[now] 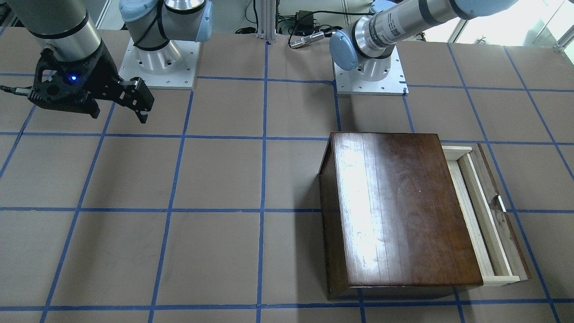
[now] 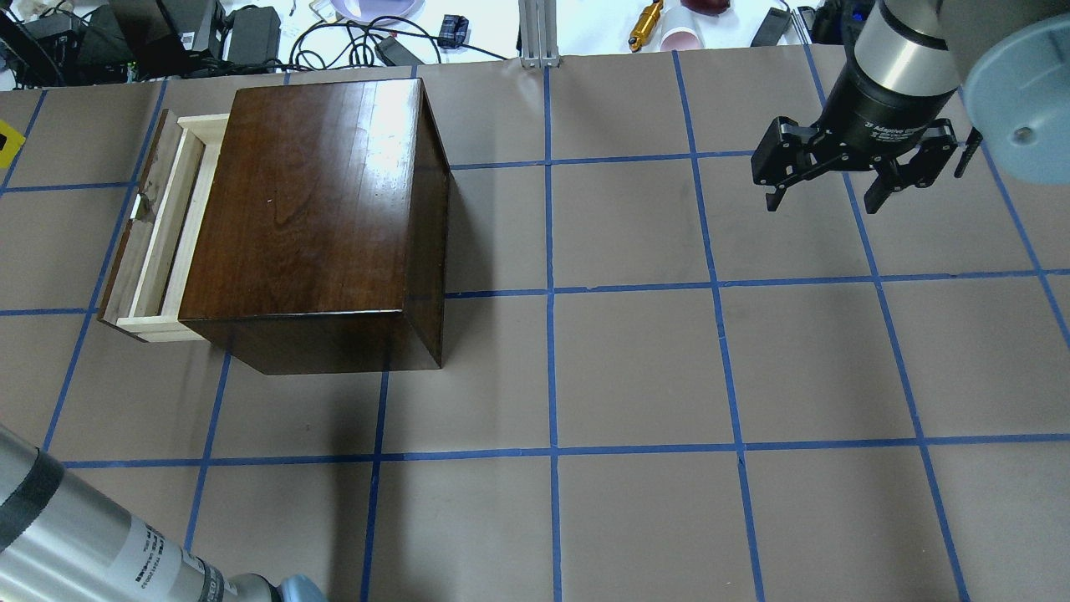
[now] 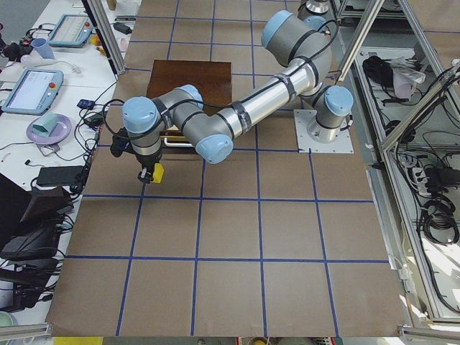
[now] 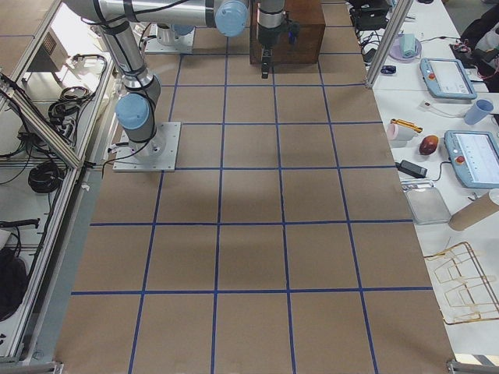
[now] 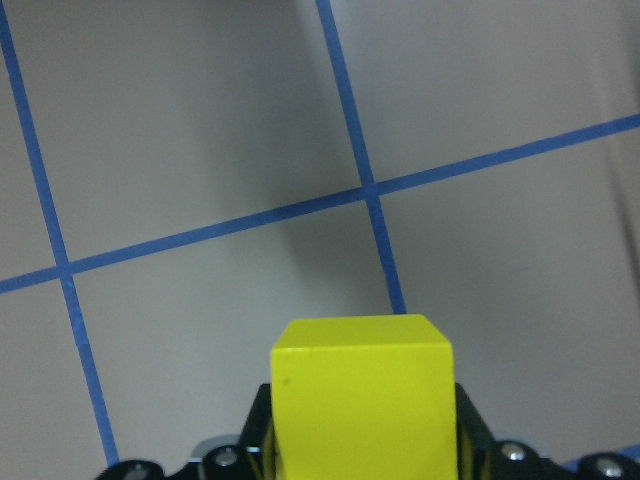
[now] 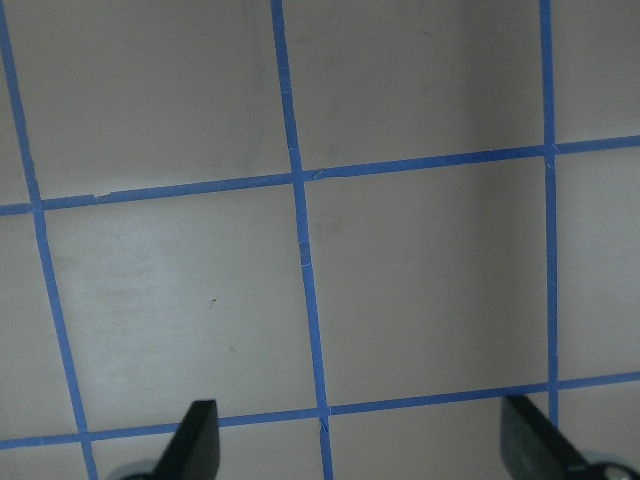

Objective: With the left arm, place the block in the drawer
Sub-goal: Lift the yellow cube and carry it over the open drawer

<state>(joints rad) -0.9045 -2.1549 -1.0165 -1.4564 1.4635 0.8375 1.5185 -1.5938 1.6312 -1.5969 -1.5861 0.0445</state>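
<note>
The left gripper [image 3: 147, 175] clamps the block [image 5: 360, 395] above the table [image 5: 200, 150], near the open drawer [image 2: 159, 226] of the box [image 2: 309, 192]. The right gripper [image 2: 823, 201] hangs spread wide, well apart.

The drawer [image 2: 155, 242] juts leftward from the box [image 2: 309, 201], with the block [image 3: 157, 173] hanging farther left.

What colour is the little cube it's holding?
The block is bright yellow, clearest in the left wrist view.

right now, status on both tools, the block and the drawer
Left tool shut on block, held aloft. Right tool open, empty. Drawer open, nothing seen blocking it.
</note>
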